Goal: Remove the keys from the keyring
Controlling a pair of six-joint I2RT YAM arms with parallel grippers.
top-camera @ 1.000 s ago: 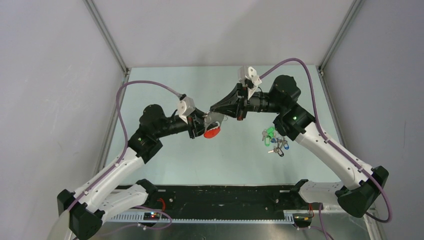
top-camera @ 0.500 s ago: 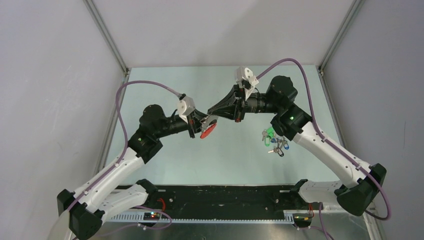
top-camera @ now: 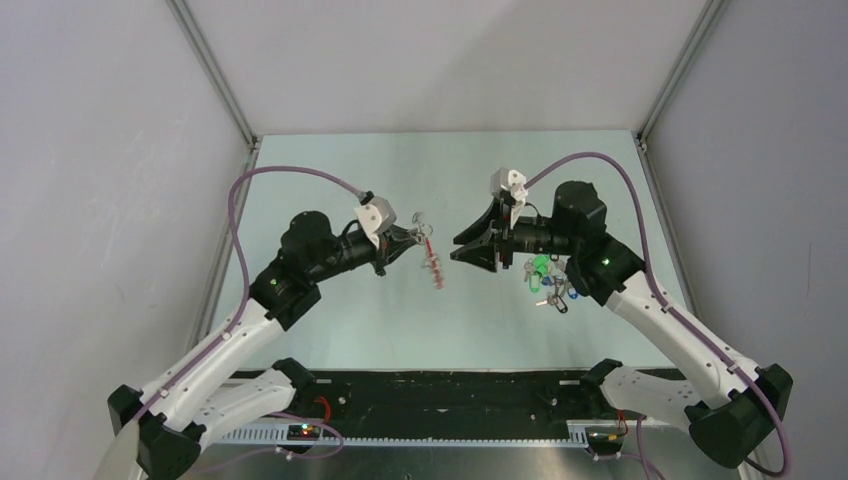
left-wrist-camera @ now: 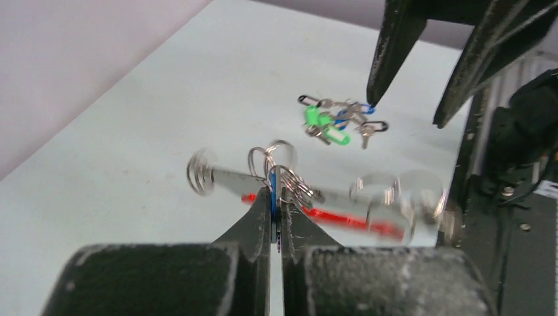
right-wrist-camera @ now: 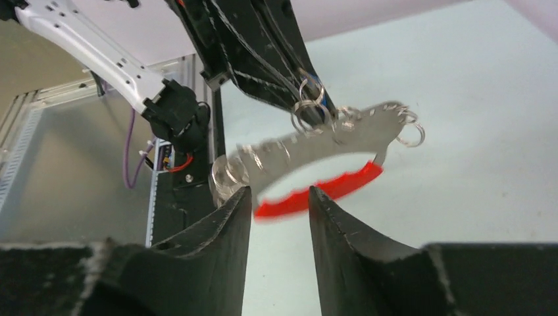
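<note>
Left gripper (top-camera: 418, 237) is clamped shut, pinching the keyring (top-camera: 433, 264) up off the table (top-camera: 330, 320). The loop hangs below its tips and is smeared by blur in every view, so we judge it is swinging. Right gripper (top-camera: 454, 250) is partly open and holds nothing, pointed at the loop from just beside it. In its own wrist view the red band (right-wrist-camera: 316, 192) runs across the gap between its fingers, not touching as far as we can tell. Keys (top-camera: 548, 280) lie in a loose heap on the table by the right arm, well apart from the loop, with green, blue and black heads showing. Small split rings (right-wrist-camera: 308, 108) dangle from the grey wavy strip (right-wrist-camera: 309, 153). A blue sliver (left-wrist-camera: 272, 191) sits between the left fingers – we cannot tell if it is a key head.

Handling, our guess: the loop is light, thin and free to pivot at the pinch, so it twists away when nudged. The strip looks stiff and slick, the red band likely grippier. We would take the red band squarely across its flat to steady the loop — any key left is best pulled by its plastic head
</note>
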